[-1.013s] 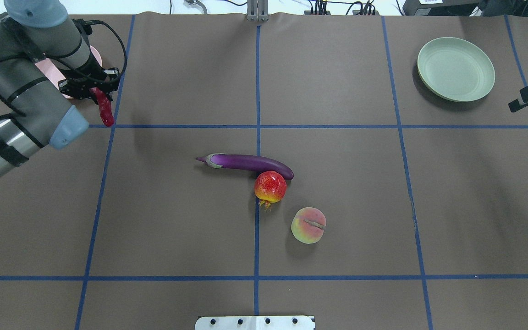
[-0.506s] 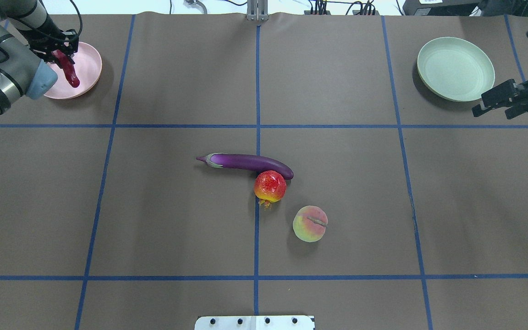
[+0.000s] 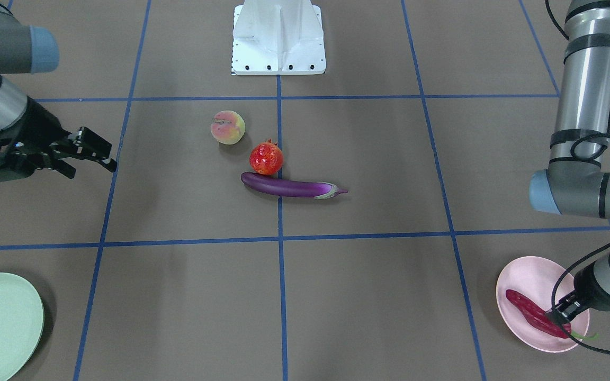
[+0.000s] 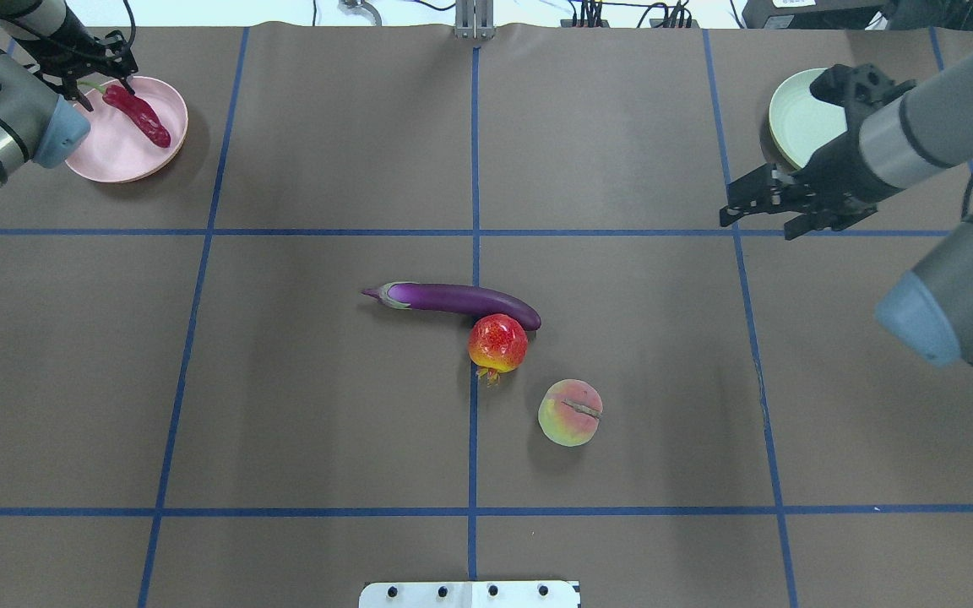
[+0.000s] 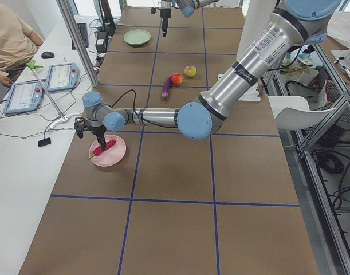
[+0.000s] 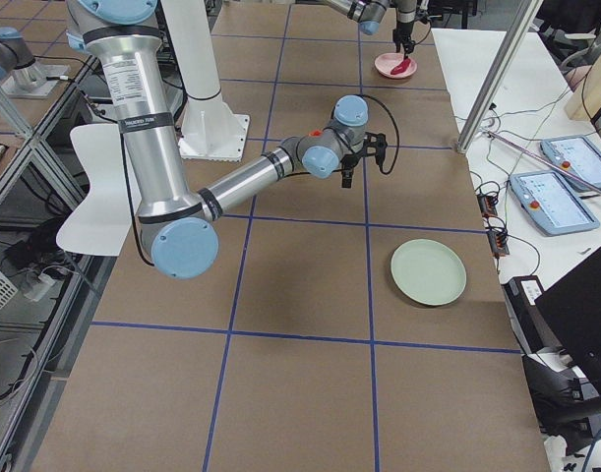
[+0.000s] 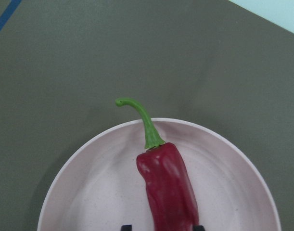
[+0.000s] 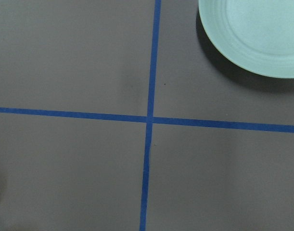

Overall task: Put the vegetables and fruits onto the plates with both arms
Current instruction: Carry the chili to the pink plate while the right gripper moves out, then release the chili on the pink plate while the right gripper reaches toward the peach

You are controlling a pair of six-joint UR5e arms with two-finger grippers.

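Far-left bench (image 4: 326,405) corner: pink plate (image 4: 106,156) carries chili pepper (image 4: 140,116), lying flat, green stem poking past rim. Left tool (image 4: 102,80) at chili's end, fingers (image 7: 126,227) half open and opening, straddling it. Wrist view shows a gap beside the chili, so the tool is letting it go.

Centre: eggplant (image 4: 457,300) lies across tape line (image 4: 474,253), calyx leftward. Pomegranate (image 4: 497,342) touches its right end. Peach (image 4: 569,412) near pomegranate, apart, further right and robot-ward.

Right: right tool (image 4: 758,224) hovers over tape crossing (image 4: 738,232), spread wide, empty. Mint plate (image 4: 795,122) just beyond it.
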